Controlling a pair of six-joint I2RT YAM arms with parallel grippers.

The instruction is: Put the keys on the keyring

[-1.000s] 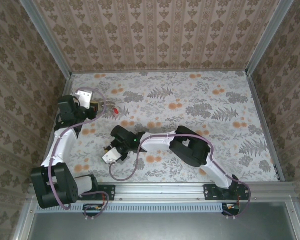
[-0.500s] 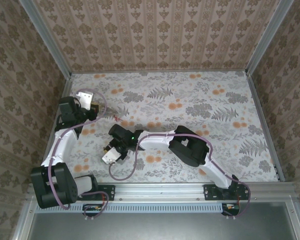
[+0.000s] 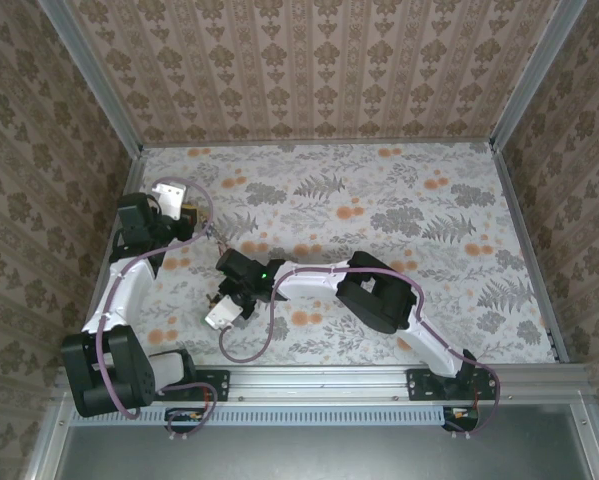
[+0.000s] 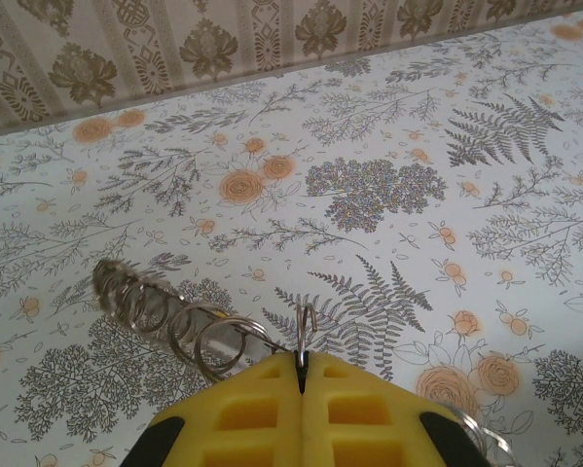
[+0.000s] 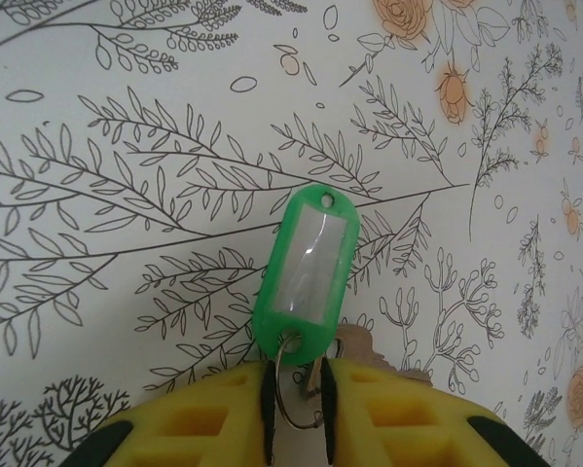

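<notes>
The yellow fingers of my left gripper (image 4: 301,365) are shut on a thin wire of the grey keyring (image 4: 302,331), held above the table at the far left (image 3: 201,224). Several small metal rings (image 4: 174,326) are strung on the keyring to the left of the fingers. My right gripper (image 5: 297,389) is low over the table near the left front (image 3: 224,298). Its jaws are still part open around the small split ring (image 5: 293,409) of a green key (image 5: 309,277), which lies flat ahead of the fingers. A brass key (image 5: 354,342) peeks out behind the right finger.
The floral table cloth (image 3: 399,210) stretches to the right and back. Patterned walls (image 3: 309,70) enclose the table on three sides. The right arm's elbow (image 3: 379,295) lies across the middle front.
The right gripper has shifted slightly left and its jaws have narrowed around the green key's ring. The red spot beside the left gripper a second ago no longer shows.
</notes>
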